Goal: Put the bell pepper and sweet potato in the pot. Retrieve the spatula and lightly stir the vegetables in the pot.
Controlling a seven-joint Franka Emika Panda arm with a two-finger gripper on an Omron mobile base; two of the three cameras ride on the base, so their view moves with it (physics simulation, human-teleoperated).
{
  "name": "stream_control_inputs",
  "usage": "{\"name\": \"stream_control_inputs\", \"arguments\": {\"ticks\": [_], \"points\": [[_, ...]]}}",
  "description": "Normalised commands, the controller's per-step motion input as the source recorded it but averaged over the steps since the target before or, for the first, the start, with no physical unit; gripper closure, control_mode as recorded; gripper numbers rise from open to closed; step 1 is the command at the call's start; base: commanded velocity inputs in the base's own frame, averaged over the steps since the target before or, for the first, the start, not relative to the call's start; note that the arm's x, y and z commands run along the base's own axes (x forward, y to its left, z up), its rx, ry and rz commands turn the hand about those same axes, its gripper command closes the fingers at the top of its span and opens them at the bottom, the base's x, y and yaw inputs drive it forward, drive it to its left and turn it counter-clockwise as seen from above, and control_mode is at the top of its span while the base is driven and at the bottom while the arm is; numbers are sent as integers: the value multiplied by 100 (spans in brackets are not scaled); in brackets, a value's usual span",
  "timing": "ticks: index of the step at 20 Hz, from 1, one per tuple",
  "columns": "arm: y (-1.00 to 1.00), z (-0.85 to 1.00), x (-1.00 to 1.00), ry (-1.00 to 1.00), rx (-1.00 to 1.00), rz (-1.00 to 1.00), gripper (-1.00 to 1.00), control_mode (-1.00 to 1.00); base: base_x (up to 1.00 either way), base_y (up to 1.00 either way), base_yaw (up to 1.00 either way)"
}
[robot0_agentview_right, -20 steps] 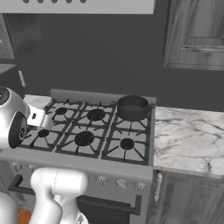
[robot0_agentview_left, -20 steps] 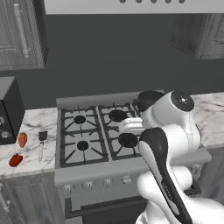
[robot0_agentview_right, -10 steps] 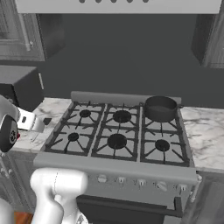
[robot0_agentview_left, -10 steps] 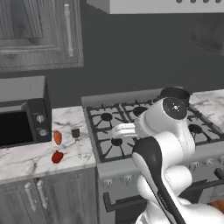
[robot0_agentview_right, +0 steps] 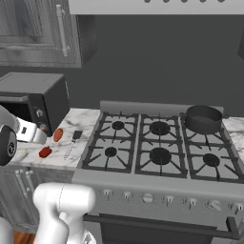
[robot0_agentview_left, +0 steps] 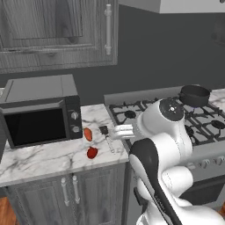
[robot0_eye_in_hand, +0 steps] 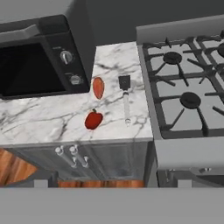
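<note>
A black microwave anchors the left end of the marble worktop. Just right of it lie the sweet potato, far, and the glossy bell pepper, near the front edge, a little apart from each other. The spatula rests to their right, black head pointing toward the wall, pale handle toward the room, close beside the stove. The pot sits on the far right burner, well apart from all three. The white arm's gripper hovers above the worktop's stove-side edge, jaws spread wide and holding nothing. With nothing yet in the pot, the first pickup looks to be the step in hand. It seems best done by descending straight over one vegetable, jaws straddling its narrow width, clear of its neighbour and the spatula handle, closing gently so the rounded skin does not squirt free.
</note>
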Motion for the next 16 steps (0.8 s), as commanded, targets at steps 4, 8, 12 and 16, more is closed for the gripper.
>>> {"name": "stream_control_inputs", "arguments": {"ticks": [4,8,12,16], "points": [[9,-52,-2,5,4,8,-100,-100,0,0,0],[71,-33,30,34,0,2,-100,-100,0,0,0],[69,-28,23,31,0,5,-100,-100,0,0,0],[11,1,30,13,-1,-3,-100,-100,0,0,0]]}}
